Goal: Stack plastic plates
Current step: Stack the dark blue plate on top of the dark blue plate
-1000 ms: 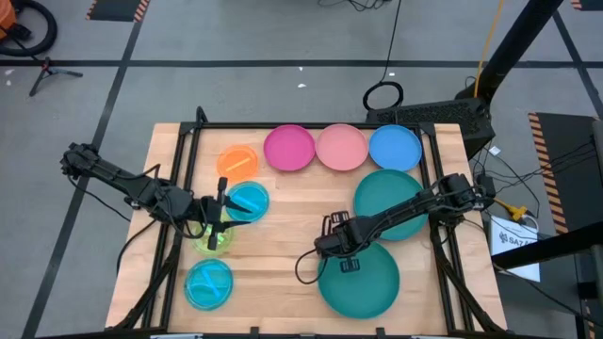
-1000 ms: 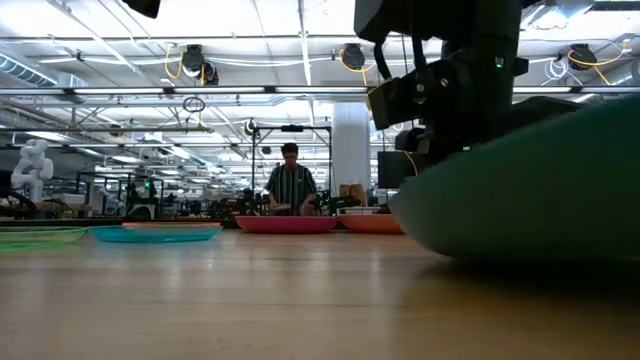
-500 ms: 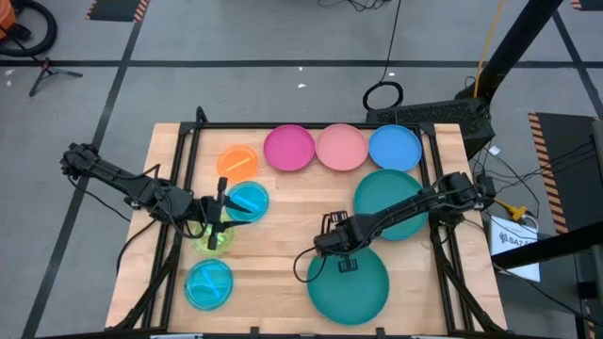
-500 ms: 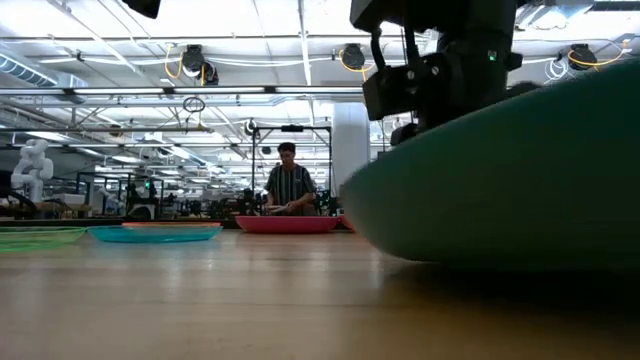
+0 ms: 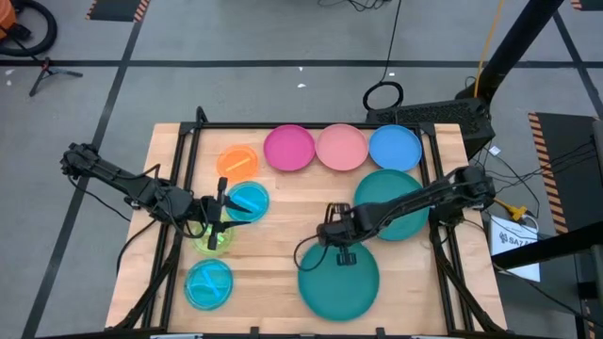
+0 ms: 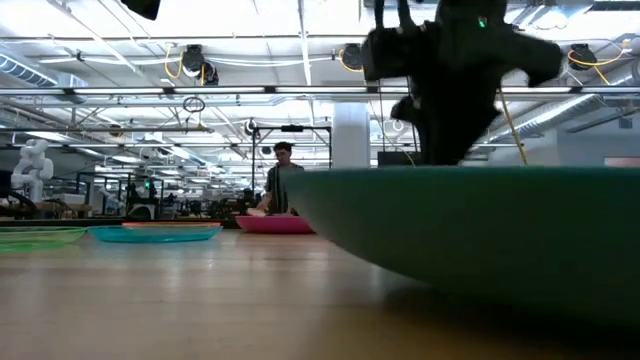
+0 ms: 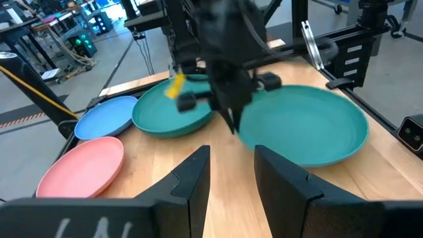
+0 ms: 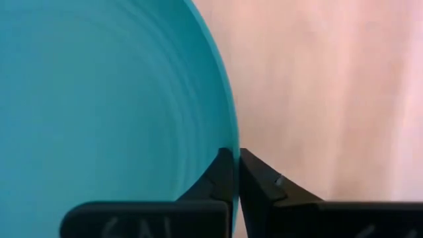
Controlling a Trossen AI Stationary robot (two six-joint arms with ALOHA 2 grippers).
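**Gripping the teal plate rim: right pincer clenched, left pincer parted**

Gripping the rim of the near teal plate (image 5: 339, 280), the right pincer (image 5: 336, 237) is clenched on that edge; in the right wrist view its two fingers (image 8: 221, 173) meet with the plate's rim (image 8: 225, 119) pinched between them, the plate's bowl spreading to one side of the fingers and bare counter (image 8: 317, 92) to the other; in the low view this plate (image 6: 480, 225) fills the foreground beneath the right arm.

The second teal plate (image 5: 391, 202) lies just behind the right pincer, under the right arm's forearm; beyond it, along the far edge of the counter (image 5: 283, 212), sit the magenta plate (image 5: 288, 148), the pink plate (image 5: 341, 147) and the blue plate (image 5: 395, 147) in a row, each just beside the next.

The left pincer (image 5: 219, 221) hovers over the lime plate (image 5: 213, 240) with its fingers (image 7: 192, 173) parted and nothing between them; a cyan plate (image 5: 249, 201) lies just beside it on the side toward the right arm; the orange plate (image 5: 237, 162) lies beyond that cyan plate; a second cyan plate (image 5: 208, 283) lies on the near side of the left pincer, apart from the lime plate.
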